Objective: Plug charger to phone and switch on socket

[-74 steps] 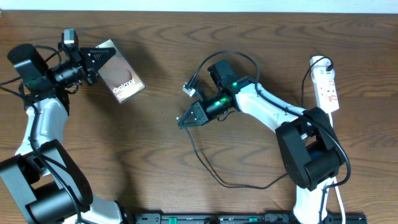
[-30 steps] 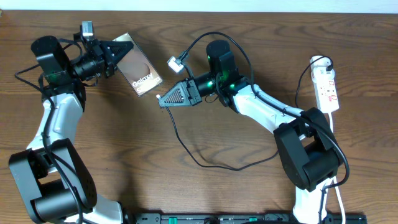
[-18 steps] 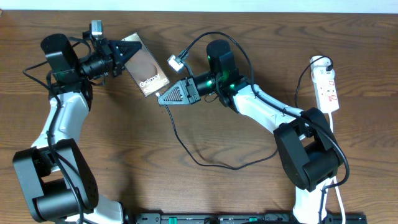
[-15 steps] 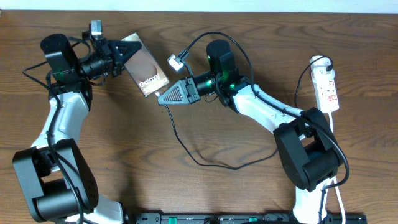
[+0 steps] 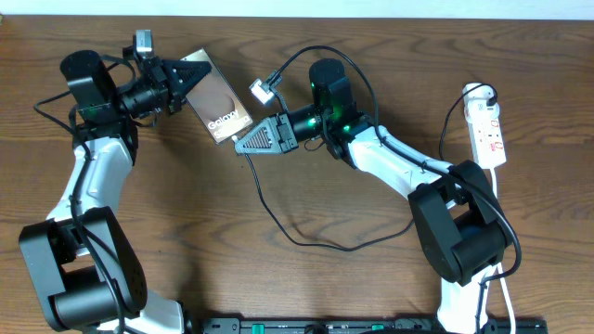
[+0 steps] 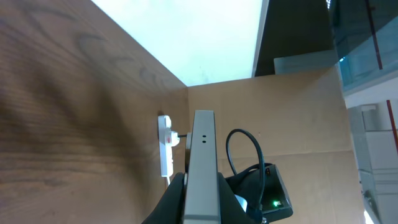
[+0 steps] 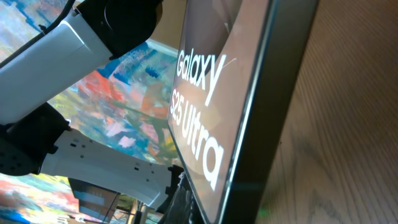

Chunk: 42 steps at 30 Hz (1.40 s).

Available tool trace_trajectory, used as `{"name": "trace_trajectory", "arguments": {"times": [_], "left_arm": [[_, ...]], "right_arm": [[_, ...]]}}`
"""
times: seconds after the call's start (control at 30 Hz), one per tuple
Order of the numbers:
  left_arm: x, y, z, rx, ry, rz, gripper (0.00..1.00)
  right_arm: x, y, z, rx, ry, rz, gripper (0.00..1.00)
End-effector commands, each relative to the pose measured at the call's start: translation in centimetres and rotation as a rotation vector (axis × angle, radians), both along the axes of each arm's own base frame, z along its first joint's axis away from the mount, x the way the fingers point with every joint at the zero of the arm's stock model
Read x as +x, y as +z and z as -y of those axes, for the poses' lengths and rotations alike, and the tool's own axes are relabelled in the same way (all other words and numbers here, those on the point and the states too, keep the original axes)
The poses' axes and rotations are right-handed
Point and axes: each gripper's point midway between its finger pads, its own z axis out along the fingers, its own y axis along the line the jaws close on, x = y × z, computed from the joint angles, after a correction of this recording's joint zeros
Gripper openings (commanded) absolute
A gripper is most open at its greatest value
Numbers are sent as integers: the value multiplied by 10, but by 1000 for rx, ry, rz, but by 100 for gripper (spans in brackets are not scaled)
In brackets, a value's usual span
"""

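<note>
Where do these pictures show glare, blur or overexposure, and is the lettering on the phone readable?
Overhead: even light, sharp, soft shadows on the table; on the phone only "Galaxy" reads. Left wrist: the pale top area is blown out; the phone shows edge-on, fairly sharp. Right wrist: the phone is very close, lettering clear, a pale sheen on its face; the wood at right is soft.

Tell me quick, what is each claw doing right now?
Left gripper: closed, holding the phone by its front and back.
Right gripper: closed, apparently on the end of the charger cable.
</note>
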Motion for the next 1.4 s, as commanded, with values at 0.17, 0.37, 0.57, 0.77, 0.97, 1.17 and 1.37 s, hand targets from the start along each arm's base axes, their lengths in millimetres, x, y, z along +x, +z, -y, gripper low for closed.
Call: {"name": "trace_trajectory", "arguments": {"times": [0.17, 0.37, 0.57, 0.77, 0.97, 1.17, 1.37], "left_arm": [[5, 9, -26, -1, 66, 30, 8], [6, 9, -40, -30, 100, -13, 7], [6, 9, -40, -30, 100, -13, 7], [6, 9, -40, -31, 101, -14, 7], [6, 12, -41, -67, 105, -54, 7], [8, 29, -41, -109, 109, -42, 7], [5, 37, -39, -123, 82, -28, 7]], "right_arm": [[-6, 1, -1, 3, 34, -17, 1], [-5, 3, -2, 6, 33, -21, 1], [-1, 17, -6, 13, 10, -55, 1], [-4, 47, -11, 72, 5, -61, 1], [-5, 52, -15, 88, -3, -57, 1], [-1, 52, -16, 71, -27, -112, 1], [0, 53, -17, 54, -38, -167, 1]]}}
